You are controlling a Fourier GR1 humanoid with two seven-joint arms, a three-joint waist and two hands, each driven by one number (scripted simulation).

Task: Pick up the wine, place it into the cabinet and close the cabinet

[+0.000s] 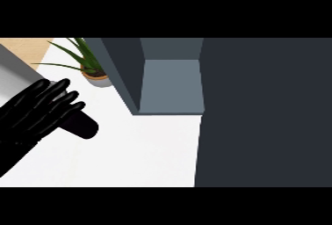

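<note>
1. Left hand (39,110): it shows at the left edge of the head view, over the white desk (130,149). The fingers are straight and slightly spread, pointing up and to the right. The thumb (81,125) sticks out to the lower right. The hand is open, and nothing shows within it. The arm behind it runs down to the lower left corner.

2. Wine: it shows nowhere in the head view, so its place cannot be told.

3. Cabinet (172,83): it stands at the top centre, on the desk. Its dark side wall faces left. A lighter grey inner face shows beside that wall, so this compartment is open to view. Nothing shows on that face.

4. Dark panel (266,114): it fills the right side of the view from top to bottom and meets the right edge of the cabinet's lighter face. Whether it is the cabinet's door cannot be told.

5. Plant (81,55): it stands in a small pot (97,78), just left of the cabinet's side wall and above the fingertips, apart from them.

6. Grey block (13,72): it lies at the upper left edge, partly behind the fingers. What it is cannot be told.

7. Wood strip (23,46): it shows in the top left corner, beyond the desk's edge.
</note>
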